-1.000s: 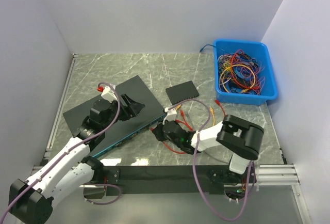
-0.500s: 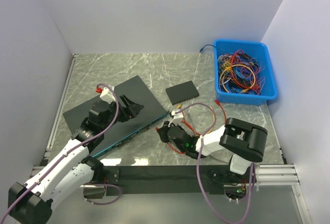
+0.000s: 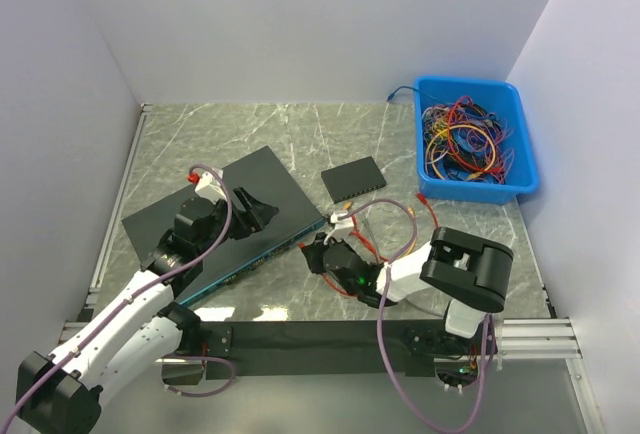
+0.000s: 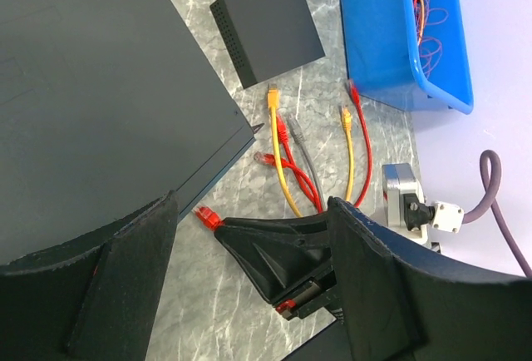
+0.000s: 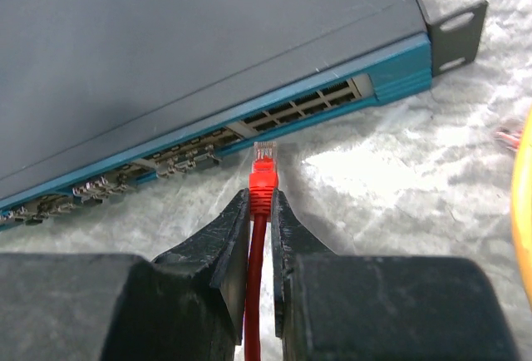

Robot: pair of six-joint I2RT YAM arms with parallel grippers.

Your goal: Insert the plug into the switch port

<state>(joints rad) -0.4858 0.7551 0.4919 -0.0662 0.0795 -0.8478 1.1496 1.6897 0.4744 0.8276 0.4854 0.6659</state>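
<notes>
One red, clear-tipped plug (image 5: 264, 175), pinched by the right gripper (image 5: 259, 201), points lengthwise at the switch (image 5: 166, 61). Left gripper (image 4: 253, 236) gapes.

we see the switch (image 5: 191, 37) run off the right wrist view's left and top edges, its far-left ports (image 5: 29, 210) too blurred to count. the red cable (image 5: 254, 294) drops out of sight between the jaws of the right gripper (image 5: 260, 211). the blue bin (image 4: 391, 45) is cut by the left wrist view's top edge.
</notes>
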